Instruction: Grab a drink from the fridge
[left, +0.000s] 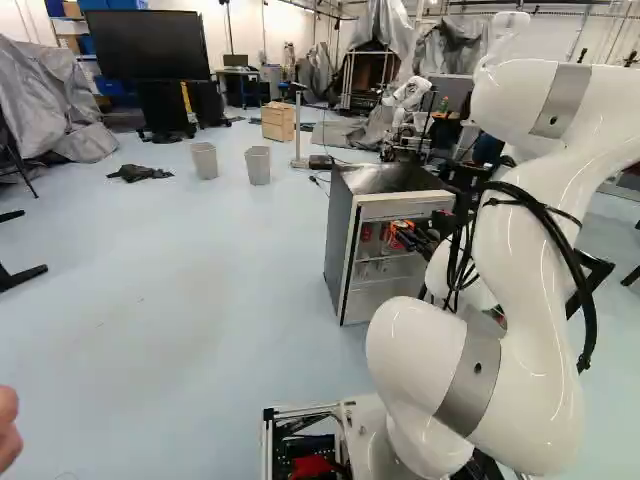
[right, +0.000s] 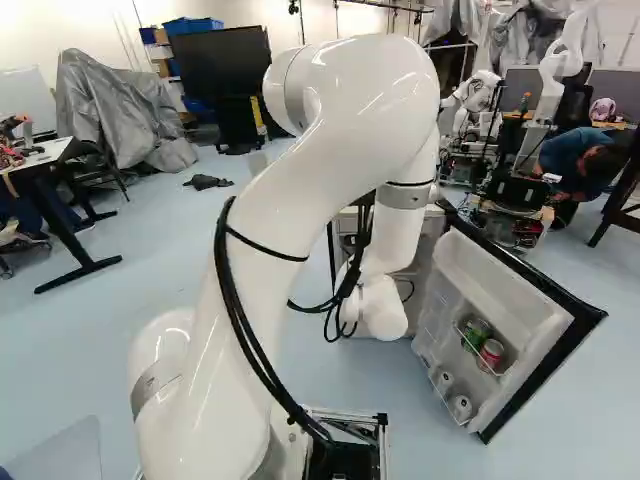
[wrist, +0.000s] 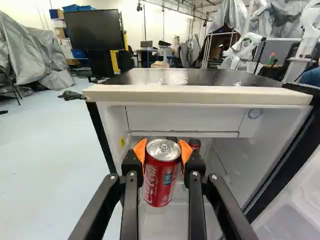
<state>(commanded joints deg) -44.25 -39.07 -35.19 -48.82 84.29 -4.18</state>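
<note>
Wrist view: one fridge (wrist: 197, 95), boxy, smooth cream rim, glossy dark top. One door (right: 455, 279), moulded white plastic, swung open beside the fridge. One gripper (wrist: 163, 150), matte black, at the fridge's mouth; jaws parted a can's width, orange pads (wrist: 140, 149) against both sides. One drink can (wrist: 159, 187), red metal cylinder, silver lid, near upright, held at the fridge's mouth. Grab: apparently done. Outstanding, probably: carrying it clear of the fridge.

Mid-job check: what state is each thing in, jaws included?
Jaws: closed on the red soda can from both sides
Red soda can: gripped, roughly upright
Fridge door: swung wide open
Freezer compartment flap: shut
Cans in the door racks: stored, ungripped
Large screen: dark
</note>
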